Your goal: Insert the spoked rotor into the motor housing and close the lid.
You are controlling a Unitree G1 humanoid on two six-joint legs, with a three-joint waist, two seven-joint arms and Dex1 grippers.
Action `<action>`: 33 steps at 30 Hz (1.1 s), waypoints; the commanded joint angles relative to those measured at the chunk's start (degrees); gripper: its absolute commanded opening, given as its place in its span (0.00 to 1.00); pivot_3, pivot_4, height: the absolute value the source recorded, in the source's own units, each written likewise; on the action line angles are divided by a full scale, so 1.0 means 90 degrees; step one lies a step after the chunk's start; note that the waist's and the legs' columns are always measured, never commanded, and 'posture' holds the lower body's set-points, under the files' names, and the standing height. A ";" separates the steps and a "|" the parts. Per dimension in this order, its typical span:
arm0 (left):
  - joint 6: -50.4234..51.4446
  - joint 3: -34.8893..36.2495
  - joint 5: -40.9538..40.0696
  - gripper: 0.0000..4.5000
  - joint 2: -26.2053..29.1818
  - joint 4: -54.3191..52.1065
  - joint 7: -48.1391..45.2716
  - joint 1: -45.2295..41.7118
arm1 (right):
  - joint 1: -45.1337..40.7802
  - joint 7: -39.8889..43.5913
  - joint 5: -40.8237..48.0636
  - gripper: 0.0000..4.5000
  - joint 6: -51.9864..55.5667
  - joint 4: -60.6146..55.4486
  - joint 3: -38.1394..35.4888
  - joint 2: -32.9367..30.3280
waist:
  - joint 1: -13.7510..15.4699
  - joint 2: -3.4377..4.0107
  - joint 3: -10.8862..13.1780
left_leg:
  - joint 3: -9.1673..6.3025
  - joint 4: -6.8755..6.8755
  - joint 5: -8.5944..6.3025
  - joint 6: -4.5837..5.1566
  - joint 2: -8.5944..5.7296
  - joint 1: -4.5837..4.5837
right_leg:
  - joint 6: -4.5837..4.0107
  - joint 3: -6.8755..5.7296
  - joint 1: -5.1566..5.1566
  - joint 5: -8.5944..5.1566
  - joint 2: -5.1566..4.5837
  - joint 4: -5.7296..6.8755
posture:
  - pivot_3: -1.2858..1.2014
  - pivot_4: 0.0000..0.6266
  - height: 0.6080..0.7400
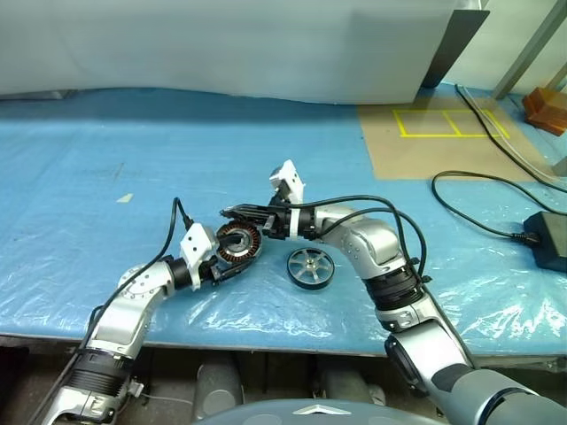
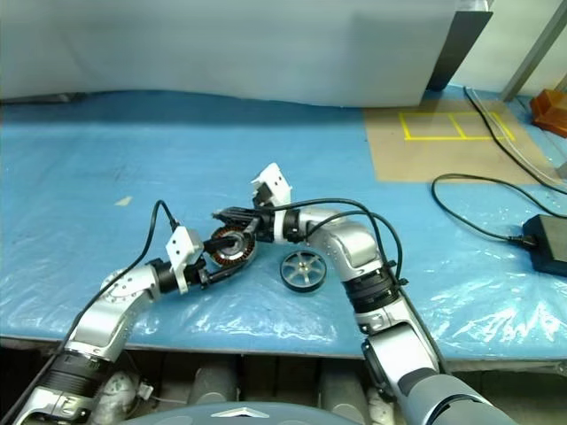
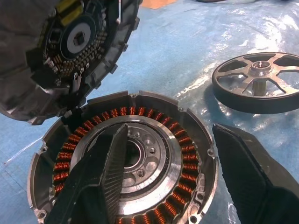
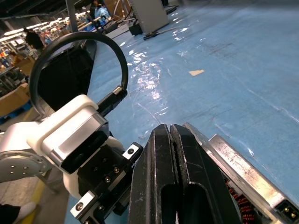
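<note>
We see the left gripper (image 3: 163, 177) clamped on the motor housing (image 1: 240, 242), one finger over its pale centre, the other outside the wall; its finger bases run off the wrist view. The right gripper (image 4: 174, 140) has its fingers pressed together just above the housing's rim; we cannot tell whether they pinch the lid (image 3: 70, 51), which stands tilted up off the housing's far edge, partly cropped. The spoked rotor (image 1: 308, 267) lies flat on the blue sheet (image 1: 133, 177) beside the housing.
</note>
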 commanded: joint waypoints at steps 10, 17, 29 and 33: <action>0.0031 -0.0133 0.0239 0.67 0.0049 0.0340 -0.0024 0.0173 | -0.0468 -0.0599 -0.0479 0.00 -0.0940 0.0919 -0.0448 0.0252 | -0.0003 0.0001 -0.0001 | 0.0000 -0.0002 0.0000 0.0000 0.0000 0.0003 | -0.0001 0.0001 0.0001 -0.0001 -0.0001 0.0002 | 0.52 0.24 1.00; -0.0004 -0.0131 0.0242 0.67 0.0029 0.0444 -0.0028 0.0083 | -0.0359 -0.1172 -0.0908 0.00 -0.1332 0.1311 -0.0378 0.0581 | -0.0003 0.0003 0.0000 | 0.0002 -0.0015 0.0000 -0.0001 -0.0001 0.0001 | 0.0021 0.0001 -0.0004 0.0012 0.0000 -0.0003 | 0.52 0.24 1.00; -0.0106 -0.0110 0.0141 0.67 0.0087 0.0266 -0.0157 0.0194 | -0.0185 -0.0158 0.0225 0.00 -0.0465 0.0146 -0.0821 0.0412 | 0.0005 0.0005 0.0001 | 0.0001 -0.0020 0.0000 -0.0001 -0.0001 -0.0002 | 0.0022 0.0002 -0.0005 0.0012 -0.0001 -0.0010 | 0.52 0.24 1.00; 0.0298 0.0259 -0.0513 0.67 0.0160 -0.0604 -0.0233 0.0240 | -0.0104 0.0728 0.0747 0.00 0.0317 -0.0438 -0.0675 -0.0351 | 0.0005 0.0003 0.0002 | 0.0002 -0.0029 0.0000 -0.0001 -0.0001 -0.0005 | 0.0024 0.0000 -0.0003 0.0014 0.0000 -0.0028 | 0.52 0.24 1.00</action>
